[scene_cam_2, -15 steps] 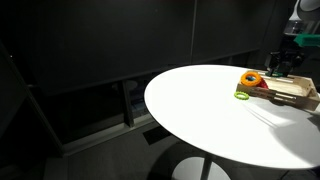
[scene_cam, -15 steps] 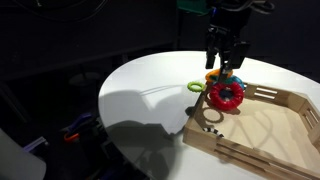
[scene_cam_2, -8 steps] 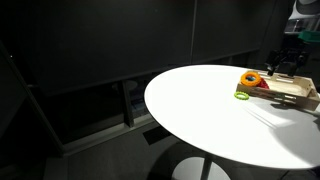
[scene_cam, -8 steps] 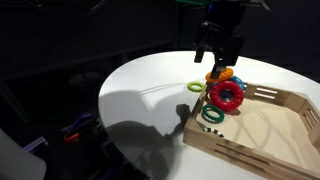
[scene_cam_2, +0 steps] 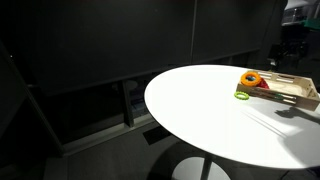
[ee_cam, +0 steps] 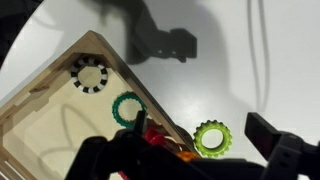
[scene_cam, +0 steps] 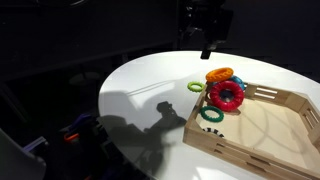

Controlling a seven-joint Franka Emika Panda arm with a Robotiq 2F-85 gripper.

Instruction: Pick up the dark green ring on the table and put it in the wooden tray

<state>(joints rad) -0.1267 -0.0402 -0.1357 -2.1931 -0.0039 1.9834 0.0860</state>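
The dark green ring lies flat inside the wooden tray, close to its near corner; in the wrist view the ring rests just inside the tray wall. My gripper hangs high above the round white table, open and empty, well clear of the ring. In the wrist view the gripper looks down over the tray edge, and its dark fingers stand wide apart. The gripper also shows above the tray.
A thick red ring and an orange ring sit at the tray's far corner. A yellow-green ring lies on the table just outside the tray. A black-and-white toothed ring lies in the tray corner.
The gripper has opened, risen and moved back from the rings. The dark green ring now lies free in the tray.
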